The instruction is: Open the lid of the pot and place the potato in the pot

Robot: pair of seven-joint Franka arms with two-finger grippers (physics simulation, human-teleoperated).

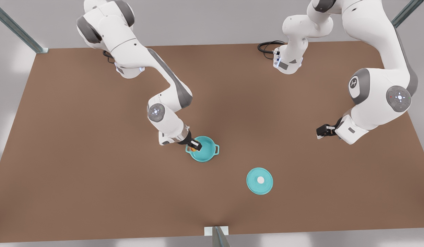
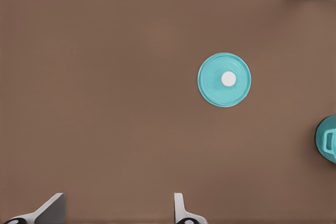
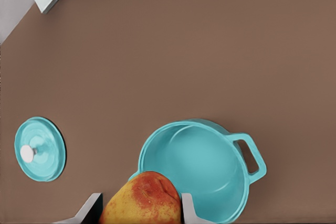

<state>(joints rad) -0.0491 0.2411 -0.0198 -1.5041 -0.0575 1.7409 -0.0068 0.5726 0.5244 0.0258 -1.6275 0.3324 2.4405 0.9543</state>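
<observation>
Clamped in the right gripper, the potato is held just over the near rim of the open pot; it should be carried further over the bowl and lowered before release, so the rim is not struck. Well apart, the pot lid lies flat on the brown table, obstructing nothing, while the left gripper waits with fingers spread wide and empty.

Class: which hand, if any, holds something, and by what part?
The right hand grips the potato by its sides, over the pot rim. The left hand holds nothing.
</observation>
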